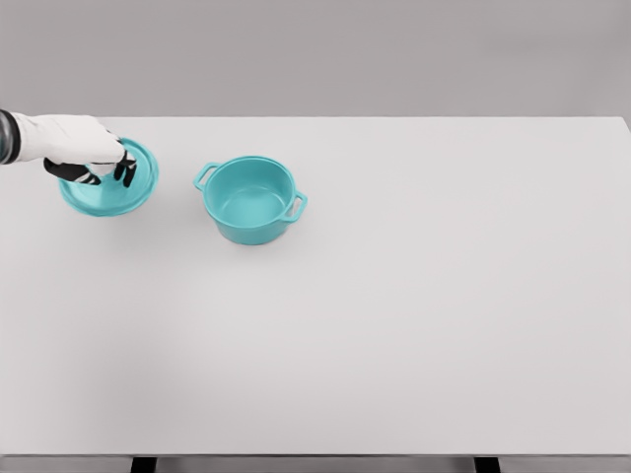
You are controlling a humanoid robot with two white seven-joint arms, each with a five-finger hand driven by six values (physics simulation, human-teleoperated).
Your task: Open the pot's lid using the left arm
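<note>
A teal pot (251,200) with two side handles stands uncovered on the white table (394,315), left of the middle toward the back, and its inside shows empty. Its teal lid (138,187) is to the left of the pot, apart from it, low at the table surface. My left hand (106,175) comes in from the left edge and sits over the lid's centre. Its dark fingertips (127,173) curl down around the middle of the lid, where the knob is hidden under the palm. The right arm does not show.
The white table runs wide to the right and toward the front edge. A grey wall stands behind the table's far edge.
</note>
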